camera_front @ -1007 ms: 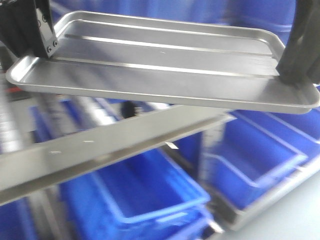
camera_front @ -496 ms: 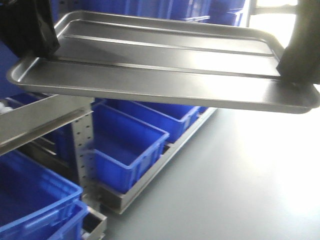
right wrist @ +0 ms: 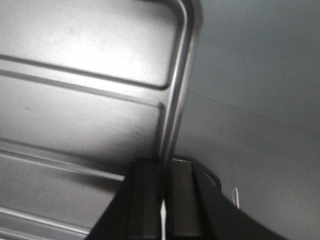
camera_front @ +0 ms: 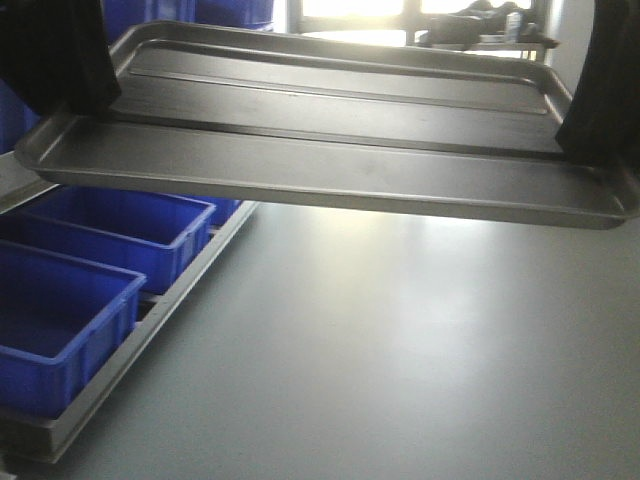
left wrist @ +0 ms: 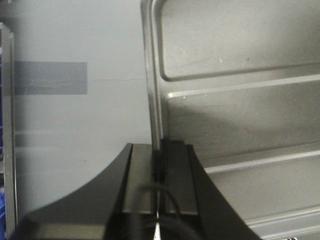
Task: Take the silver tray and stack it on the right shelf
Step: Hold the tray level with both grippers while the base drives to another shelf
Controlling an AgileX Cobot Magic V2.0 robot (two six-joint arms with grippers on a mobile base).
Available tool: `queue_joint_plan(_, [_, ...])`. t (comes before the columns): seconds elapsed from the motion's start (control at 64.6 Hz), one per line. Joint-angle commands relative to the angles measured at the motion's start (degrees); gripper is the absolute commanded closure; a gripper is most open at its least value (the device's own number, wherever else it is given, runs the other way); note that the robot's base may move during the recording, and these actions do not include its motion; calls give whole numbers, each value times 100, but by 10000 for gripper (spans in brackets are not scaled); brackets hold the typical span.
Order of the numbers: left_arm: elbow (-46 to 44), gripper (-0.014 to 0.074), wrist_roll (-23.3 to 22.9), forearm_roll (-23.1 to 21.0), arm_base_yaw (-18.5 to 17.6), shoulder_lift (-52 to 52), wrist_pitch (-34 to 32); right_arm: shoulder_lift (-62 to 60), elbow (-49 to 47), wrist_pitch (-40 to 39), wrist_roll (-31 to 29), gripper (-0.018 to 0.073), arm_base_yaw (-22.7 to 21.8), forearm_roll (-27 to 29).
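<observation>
The silver tray (camera_front: pixel 330 140), shiny steel with two long raised ribs, hangs level in the air across the top of the front view. My left gripper (camera_front: pixel 75 95) is shut on its left short rim, and my right gripper (camera_front: pixel 590 130) is shut on its right short rim. In the left wrist view the black fingers (left wrist: pixel 177 175) pinch the tray's edge (left wrist: pixel 152 90), with grey floor to the left. The right wrist view has the tray (right wrist: pixel 80 100) to the left and my gripper (right wrist: pixel 164 185) clamped on its rim. The right shelf is out of view.
Blue plastic bins (camera_front: pixel 60 300) sit in a low steel rack frame (camera_front: pixel 120 365) at the lower left. Grey floor (camera_front: pixel 400 340) stretches ahead under the tray. Bright windows and a distant table (camera_front: pixel 480 25) are at the far back.
The view has swung away from the rack: the steel rail and most blue bins have slid off to the left, and open floor now fills the scene. The tray stays held between both grippers.
</observation>
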Motion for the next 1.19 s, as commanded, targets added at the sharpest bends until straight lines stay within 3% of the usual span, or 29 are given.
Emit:
queue_joint_plan(0.0, [-124,697,212,92,-65,-165,26,-152,-158,-325,-141,503,10,-193])
queue_joint_plan(1.177, [-124,697,212,68,-65,-165,33,-152,-158,-325,-141,503,10,-193])
